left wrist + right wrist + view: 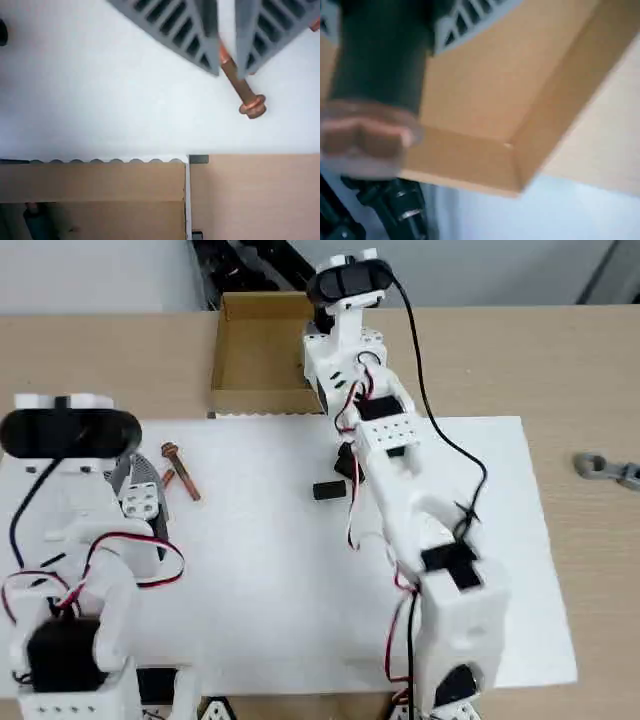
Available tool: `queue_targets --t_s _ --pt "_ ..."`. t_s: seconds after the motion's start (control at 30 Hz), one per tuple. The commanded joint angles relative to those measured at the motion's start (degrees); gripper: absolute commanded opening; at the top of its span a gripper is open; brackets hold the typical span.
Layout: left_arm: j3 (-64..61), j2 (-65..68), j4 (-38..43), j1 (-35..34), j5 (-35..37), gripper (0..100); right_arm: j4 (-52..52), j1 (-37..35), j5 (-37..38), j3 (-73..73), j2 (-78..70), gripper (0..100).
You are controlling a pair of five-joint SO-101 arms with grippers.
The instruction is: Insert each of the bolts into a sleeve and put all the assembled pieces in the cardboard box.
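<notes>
The black sleeve [380, 65] with a bolt [365, 142] in it is hanging over the inside of the cardboard box [250, 360], the right gripper [395, 20] is squeezing it tight in its jaws, and letting go here could be risking a bump on the box wall and a tumble outside.

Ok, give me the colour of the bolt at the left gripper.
Copper-orange; the bolt shows best in the left wrist view.
</notes>
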State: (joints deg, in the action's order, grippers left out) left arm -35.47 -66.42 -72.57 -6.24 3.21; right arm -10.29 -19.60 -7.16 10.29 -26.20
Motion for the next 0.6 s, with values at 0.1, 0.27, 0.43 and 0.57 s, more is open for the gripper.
queue_targets --t_s 0.1,0.27,0.43,0.57 --pt "0.0 -1.2 -0.1 -0.4 -0.5 1 1.3 0.7 0.6 14.8 -10.4 0.8" --pt "0.0 -1.1 -0.1 -0.4 -0.5 1 1.3 0.7 0.6 16.6 -15.7 0.9" --pt "0.0 -1.2 -0.1 -0.1 -0.5 1 1.3 0.7 0.6 16.6 -17.1 4.7" --pt "0.0 -1.1 -0.1 -0.1 -0.4 1 0.7 0.6 0.6 16.6 -16.9 19.1"
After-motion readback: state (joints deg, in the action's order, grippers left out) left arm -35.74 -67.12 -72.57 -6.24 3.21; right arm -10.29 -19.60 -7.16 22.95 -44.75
